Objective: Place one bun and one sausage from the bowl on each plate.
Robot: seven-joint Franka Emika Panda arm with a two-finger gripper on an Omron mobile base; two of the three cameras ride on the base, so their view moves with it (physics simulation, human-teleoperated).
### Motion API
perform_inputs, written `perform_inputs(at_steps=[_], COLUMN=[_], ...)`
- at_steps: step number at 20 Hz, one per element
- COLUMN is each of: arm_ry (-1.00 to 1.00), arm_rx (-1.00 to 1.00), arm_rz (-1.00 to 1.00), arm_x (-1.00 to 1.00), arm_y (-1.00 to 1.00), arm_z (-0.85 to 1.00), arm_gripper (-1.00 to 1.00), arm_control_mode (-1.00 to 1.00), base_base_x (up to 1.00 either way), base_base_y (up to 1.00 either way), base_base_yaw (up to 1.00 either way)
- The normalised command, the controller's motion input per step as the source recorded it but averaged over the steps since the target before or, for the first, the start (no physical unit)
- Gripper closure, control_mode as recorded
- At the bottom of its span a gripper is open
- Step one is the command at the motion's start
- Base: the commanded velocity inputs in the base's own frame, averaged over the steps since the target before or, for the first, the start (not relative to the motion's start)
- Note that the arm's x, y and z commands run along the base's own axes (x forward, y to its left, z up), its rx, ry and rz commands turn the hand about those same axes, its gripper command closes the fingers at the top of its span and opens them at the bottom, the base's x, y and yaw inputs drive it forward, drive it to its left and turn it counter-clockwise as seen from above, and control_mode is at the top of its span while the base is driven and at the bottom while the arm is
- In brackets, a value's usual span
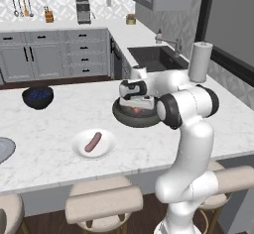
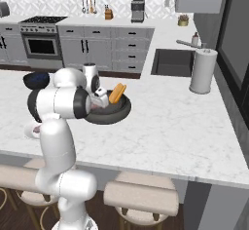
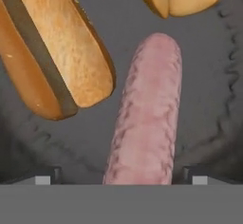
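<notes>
Nearest the hand camera, a pinkish-brown sausage (image 3: 144,116) lies in the dark bowl (image 3: 209,99), between the spread tips of the gripper (image 3: 122,178), not yet pinched. Beyond it lie two orange-tan buns (image 3: 61,52). Seen from the left base camera, another sausage (image 1: 93,142) already rests on the white plate (image 1: 110,147). Left to do, likely: both buns, this sausage, and the grey plate (image 1: 4,148).

Arm reached forward, elbow bent; gripper (image 3: 121,179) pointed down, fingertips (image 3: 43,179) spread wide apart, nothing clamped between.
</notes>
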Motion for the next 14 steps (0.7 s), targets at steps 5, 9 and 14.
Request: perform_inputs(at_steps=[5,9,14], arm_ry=[0.02,-0.01,-0.18], arm_rx=[0.0,0.02,0.0], arm_rz=[0.0,-0.04,-0.1], arm_x=[-0.02,-0.56,-0.99], arm_y=[0.0,0.0,0.0], arm_z=[-0.26,0.27,0.96], arm_gripper=[1.0,1.0,1.0], arm_control_mode=[-1.0,-1.0,-1.0], base_base_x=[0.0,0.0,0.0], base_base_y=[0.0,0.0,0.0], base_base_yaw=[0.0,0.0,0.0])
